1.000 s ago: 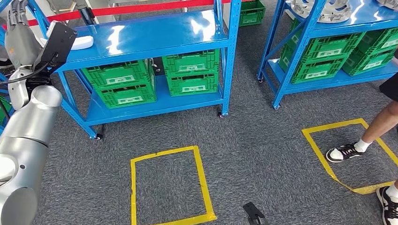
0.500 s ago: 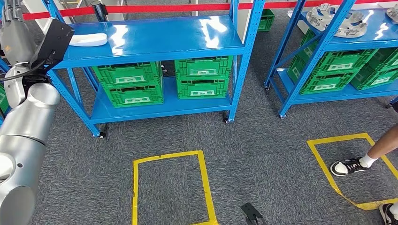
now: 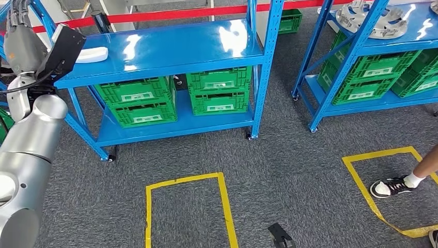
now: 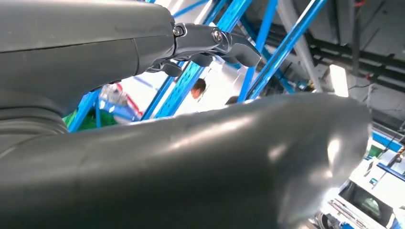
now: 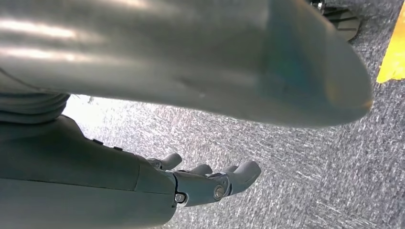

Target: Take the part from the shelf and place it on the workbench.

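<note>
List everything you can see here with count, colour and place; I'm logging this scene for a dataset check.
Shelf racks: two, blue, one ahead and one to the right.
Crates: green, stacked on the lower shelves of both racks, four in the near rack; one more on the floor behind.
White object: one, on the near rack's top shelf, left end.
Metal parts: silver, round, on the right rack's top shelf; count unclear.
Barrier tape: one, red, behind the near rack.
Floor boxes: two, yellow tape, on grey carpet.
Person's shoe: black and white, in the right box.
Left hand: grey, raised beside the near rack, holding nothing.
Right hand: grey, over carpet, fingers apart.
</note>
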Controlling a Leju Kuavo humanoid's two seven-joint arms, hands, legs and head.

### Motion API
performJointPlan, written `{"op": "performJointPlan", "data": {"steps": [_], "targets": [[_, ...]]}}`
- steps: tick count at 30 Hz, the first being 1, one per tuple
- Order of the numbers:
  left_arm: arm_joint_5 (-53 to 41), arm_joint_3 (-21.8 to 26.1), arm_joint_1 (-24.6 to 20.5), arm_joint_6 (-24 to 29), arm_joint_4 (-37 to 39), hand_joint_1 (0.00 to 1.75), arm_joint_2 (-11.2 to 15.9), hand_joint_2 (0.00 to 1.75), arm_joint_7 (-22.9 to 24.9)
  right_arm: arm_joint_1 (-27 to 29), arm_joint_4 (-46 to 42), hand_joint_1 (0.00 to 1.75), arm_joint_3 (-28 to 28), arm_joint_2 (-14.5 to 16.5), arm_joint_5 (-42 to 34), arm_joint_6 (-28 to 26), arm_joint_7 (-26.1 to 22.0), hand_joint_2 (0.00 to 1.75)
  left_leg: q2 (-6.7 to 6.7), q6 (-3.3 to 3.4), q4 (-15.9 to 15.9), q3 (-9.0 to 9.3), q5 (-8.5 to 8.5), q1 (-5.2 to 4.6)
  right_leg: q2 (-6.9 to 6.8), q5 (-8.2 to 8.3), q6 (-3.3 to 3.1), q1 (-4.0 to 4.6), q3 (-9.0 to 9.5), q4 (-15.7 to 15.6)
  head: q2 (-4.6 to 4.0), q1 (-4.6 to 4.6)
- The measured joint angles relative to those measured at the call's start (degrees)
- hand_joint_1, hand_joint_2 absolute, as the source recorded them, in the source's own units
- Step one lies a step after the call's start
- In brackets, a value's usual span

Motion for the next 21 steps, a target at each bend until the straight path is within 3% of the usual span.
{"op": "performJointPlan", "data": {"steps": [1, 3, 5, 9, 10, 12, 14, 15, 16, 17, 19, 21], "targets": [[0.07, -0.08, 0.06, 0.00, 0.03, 0.00, 0.04, 0.00, -0.02, 0.12, 0.01, 0.00, -0.01, 0.01, 0.01, 0.00, -0.02, 0.00, 0.05, 0.09, -1.57, -0.10, 1.31, -0.01, 0.01, -0.52, 0.07, 0.00, 0.68, 0.01, 0.00, -0.01], [0.13, -0.22, 0.04, 0.00, 0.05, 0.00, 0.17, 0.00, -0.10, 0.26, 0.03, 0.00, -0.02, 0.01, 0.01, 0.00, -0.10, 0.00, 0.30, 0.56, -9.09, 1.76, 6.95, -0.04, -0.01, -1.73, 0.35, 0.02, 2.09, 0.00, 0.00, -0.01], [0.13, -0.31, 0.04, 0.00, 0.10, 0.00, 0.29, 0.00, -0.19, 0.25, 0.10, 0.00, -0.05, 0.01, 0.00, 0.00, -0.17, 0.00, 0.59, 1.15, -14.69, 3.40, 9.93, -0.34, -0.02, -2.74, 0.94, 0.07, 2.99, -0.17, 0.00, -0.03], [0.13, -0.63, -0.07, 0.00, -0.27, 0.00, 0.28, 0.00, -0.30, 0.27, 0.14, 0.00, -0.10, 0.00, -0.02, -0.01, -0.33, 0.00, 0.42, 2.55, -16.26, 5.27, 9.77, -0.25, -0.13, -2.89, 2.22, 0.20, 3.69, 0.95, 0.00, -0.01], [0.13, -0.67, -0.20, 0.00, -0.36, 0.00, 0.22, 0.00, -0.33, 0.25, 0.15, 0.00, -0.10, 0.00, -0.02, -0.01, -0.35, 0.00, 0.37, 2.92, -16.33, 5.94, 9.48, -0.16, -0.10, -2.68, 2.41, 0.17, 2.61, 3.01, 0.00, 0.02], [0.11, -0.75, -0.34, 0.00, -0.43, 0.00, -0.04, 0.00, -0.39, 0.23, 0.16, 0.00, -0.10, -0.01, -0.02, 0.03, -0.36, 0.00, 0.19, 3.52, -16.42, 7.07, 8.56, -0.08, -0.04, -3.60, 2.84, 0.08, -2.06, 10.30, 0.00, 0.05], [0.10, -0.82, -0.11, -0.01, -0.42, 0.00, -0.36, 0.00, -0.39, 0.31, 0.17, 0.00, -0.10, -0.02, -0.02, 0.07, -0.34, 0.00, -0.14, 3.68, -16.41, 8.12, 7.43, -0.11, -0.01, -6.69, 3.16, 0.06, -7.14, 16.03, 0.00, 0.13], [0.10, -0.83, 0.03, -0.02, -0.40, 0.00, -0.43, 0.00, -0.39, 0.39, 0.17, 0.00, -0.11, -0.02, -0.02, 0.07, -0.34, 0.00, -0.28, 3.64, -16.41, 8.80, 6.82, -0.12, 0.00, -7.67, 3.23, 0.07, -8.57, 16.49, 0.00, 0.16], [0.10, -0.84, 0.11, -0.02, -0.40, 0.00, -0.49, 0.00, -0.39, 0.46, 0.18, 0.00, -0.11, -0.02, -0.02, 0.07, -0.34, 0.00, -0.39, 3.55, -16.40, 9.64, 6.15, -0.12, 0.00, -7.33, 3.18, 0.08, -9.09, 15.04, 0.00, 0.16], [0.10, -0.84, 0.14, -0.02, -0.40, 0.00, -0.56, 0.00, -0.39, 0.53, 0.19, 0.00, -0.12, -0.03, -0.02, 0.07, -0.34, 0.00, -0.46, 3.41, -16.40, 10.57, 5.42, -0.12, 0.00, -5.45, 3.03, 0.08, -8.78, 11.92, 0.00, 0.16], [0.10, -0.87, 0.18, -0.02, -0.32, 0.00, -0.70, 0.00, -0.40, 0.67, 0.22, 0.00, -0.14, -0.07, -0.02, 0.06, -0.34, 0.00, -0.54, 3.00, -16.34, 12.09, 3.91, -0.19, 0.00, 1.24, 2.51, 0.24, -7.19, 4.01, 0.00, 0.14], [0.10, -1.02, 0.19, -0.04, -0.29, 0.00, -0.82, 0.00, -0.36, 0.69, 0.27, 0.00, -0.17, -0.09, -0.02, 0.08, -0.33, 0.00, -0.71, 2.36, -16.39, 13.07, 2.82, -0.36, 0.05, 5.34, 1.91, 0.48, -6.13, -0.11, 0.00, 0.08]]}}
